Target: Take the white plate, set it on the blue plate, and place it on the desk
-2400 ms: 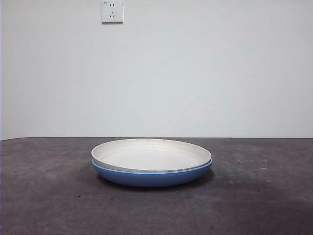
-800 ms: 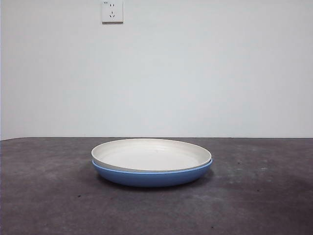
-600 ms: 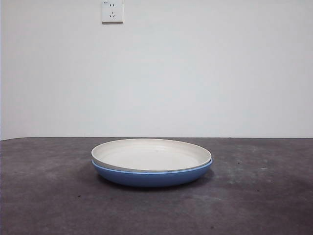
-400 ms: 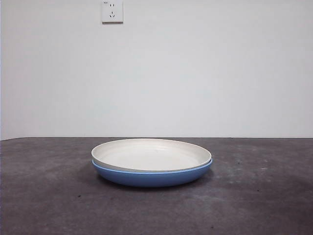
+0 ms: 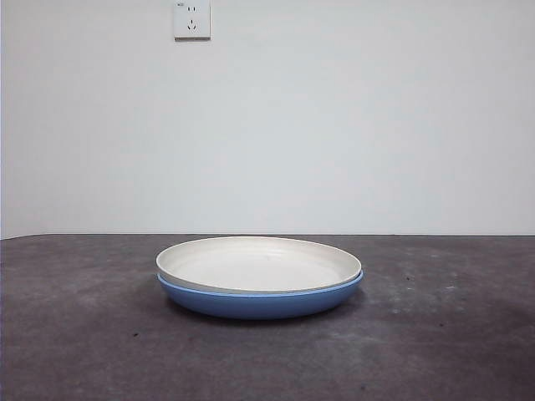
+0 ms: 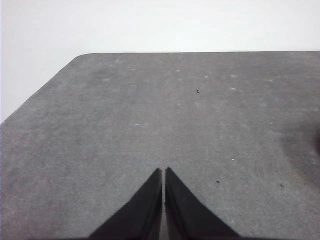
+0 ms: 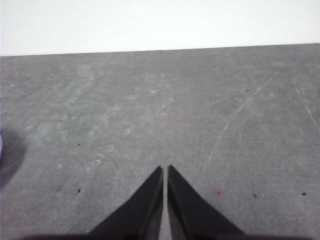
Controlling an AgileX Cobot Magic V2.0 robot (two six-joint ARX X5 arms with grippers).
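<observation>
**White plate nested in blue, both arms parked**

The white plate [image 5: 259,265] sits inside the blue plate [image 5: 261,302], rims nearly flush, the white one shifted a touch toward nine o'clock so a sliver of blue rim shows at three o'clock. The stack rests on the tabletop [image 5: 84,334] at its centre in the front view.

Neither arm is near it. The left gripper [image 6: 163,172] and the right gripper [image 7: 164,170] each hover over bare tabletop, fingers pressed together to a thin seam and holding nothing.

By my reading the stacking step is done, or the run has not begun. If a move remains, it calls for one gripper to spread its fingers, reach the stack and pinch the low rim.
</observation>
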